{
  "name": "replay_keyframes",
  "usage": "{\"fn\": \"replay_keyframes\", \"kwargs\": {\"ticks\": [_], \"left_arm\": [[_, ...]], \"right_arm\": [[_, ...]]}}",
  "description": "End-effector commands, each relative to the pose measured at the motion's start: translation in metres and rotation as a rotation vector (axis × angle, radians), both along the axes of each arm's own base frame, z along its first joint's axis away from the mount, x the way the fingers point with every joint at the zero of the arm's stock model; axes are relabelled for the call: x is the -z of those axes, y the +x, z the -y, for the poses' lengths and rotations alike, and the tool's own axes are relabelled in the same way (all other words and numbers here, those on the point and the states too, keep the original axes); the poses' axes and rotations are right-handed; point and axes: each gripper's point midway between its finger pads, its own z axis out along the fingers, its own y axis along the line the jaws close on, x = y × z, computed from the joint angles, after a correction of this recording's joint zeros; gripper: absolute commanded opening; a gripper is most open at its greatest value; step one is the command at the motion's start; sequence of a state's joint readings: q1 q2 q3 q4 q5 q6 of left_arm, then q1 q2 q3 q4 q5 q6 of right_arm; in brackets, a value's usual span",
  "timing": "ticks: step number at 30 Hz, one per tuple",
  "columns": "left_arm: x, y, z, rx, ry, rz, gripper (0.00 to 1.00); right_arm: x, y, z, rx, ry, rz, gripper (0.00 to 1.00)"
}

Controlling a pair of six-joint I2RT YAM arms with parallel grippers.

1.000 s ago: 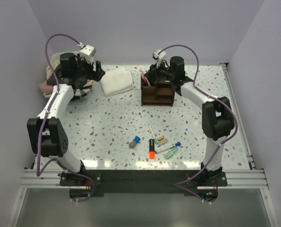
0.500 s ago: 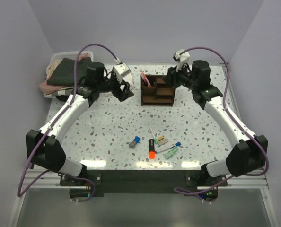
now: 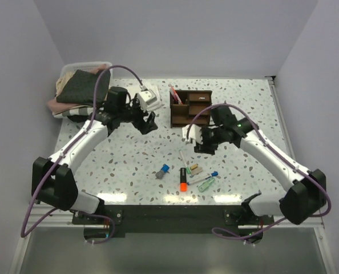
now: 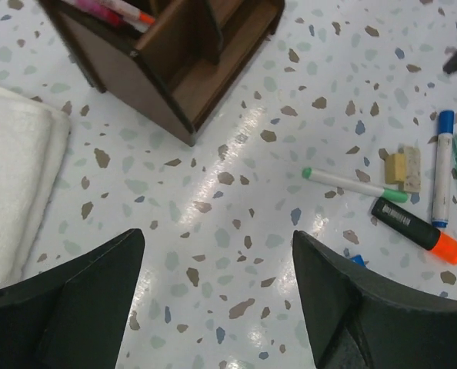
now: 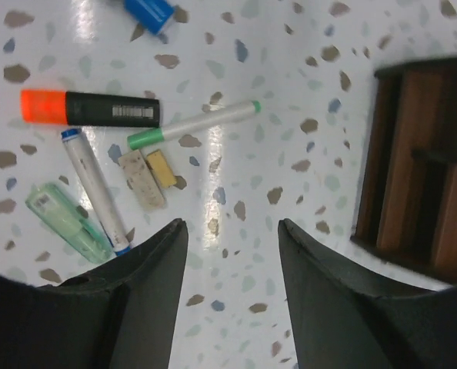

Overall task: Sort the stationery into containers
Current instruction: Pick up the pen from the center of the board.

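Note:
The dark brown wooden organiser (image 3: 190,108) stands at the back middle, with red and pink pens (image 3: 175,94) upright in its left compartment. Loose stationery lies near the front: a white pen with green ends (image 3: 184,158), an orange-black highlighter (image 3: 182,180), a blue-capped marker (image 3: 163,170), tan bits (image 3: 196,168), a white pen with blue ends (image 3: 206,177) and a green piece (image 3: 207,185). My left gripper (image 4: 217,238) is open over bare table, left of the organiser (image 4: 175,54). My right gripper (image 5: 231,224) is open and empty, between the organiser (image 5: 425,161) and the highlighter (image 5: 90,109).
A white folded cloth (image 3: 150,97) lies under the left arm and shows in the left wrist view as the cloth (image 4: 13,177). A white bin of folded clothes (image 3: 81,83) sits at the back left. Grey walls close in the table.
The left arm swung from the bin toward the table's middle. The right arm left the organiser and came down toward the loose items, its jaws standing wider.

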State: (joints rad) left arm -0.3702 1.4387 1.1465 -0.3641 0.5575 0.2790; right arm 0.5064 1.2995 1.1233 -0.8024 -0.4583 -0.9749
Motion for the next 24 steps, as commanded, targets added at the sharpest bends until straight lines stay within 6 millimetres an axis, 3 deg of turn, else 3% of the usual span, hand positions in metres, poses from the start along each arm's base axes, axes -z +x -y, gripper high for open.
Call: {"fn": "replay_keyframes", "kwargs": {"ticks": [1, 3, 6, 8, 12, 15, 24], "left_arm": [[-0.041, 0.04, -0.038, -0.139, -0.183, 0.031, 1.0], [-0.038, 0.042, -0.046, -0.161, -0.185, -0.014, 1.0], [-0.056, 0.044, -0.057, -0.203, -0.175, 0.062, 1.0], [-0.057, 0.042, -0.066, -0.244, -0.158, 0.081, 1.0], [-0.068, 0.029, -0.087, -0.291, -0.133, 0.128, 1.0], [-0.069, 0.019, -0.096, -0.312, -0.119, 0.15, 1.0], [-0.065, 0.003, -0.104, -0.323, -0.091, 0.192, 1.0]], "right_arm": [[0.029, -0.004, -0.025, -0.578, -0.22, 0.146, 0.55], [0.033, -0.001, -0.04, -0.729, -0.256, 0.211, 0.55], [0.057, -0.017, -0.073, -0.958, -0.297, 0.217, 0.55], [0.073, -0.026, -0.082, -1.04, -0.315, 0.179, 0.54], [0.082, -0.039, -0.105, -1.193, -0.324, 0.171, 0.53], [0.094, -0.046, -0.104, -1.292, -0.362, 0.136, 0.5], [0.104, -0.071, -0.067, -1.519, -0.498, 0.001, 0.48]]}}
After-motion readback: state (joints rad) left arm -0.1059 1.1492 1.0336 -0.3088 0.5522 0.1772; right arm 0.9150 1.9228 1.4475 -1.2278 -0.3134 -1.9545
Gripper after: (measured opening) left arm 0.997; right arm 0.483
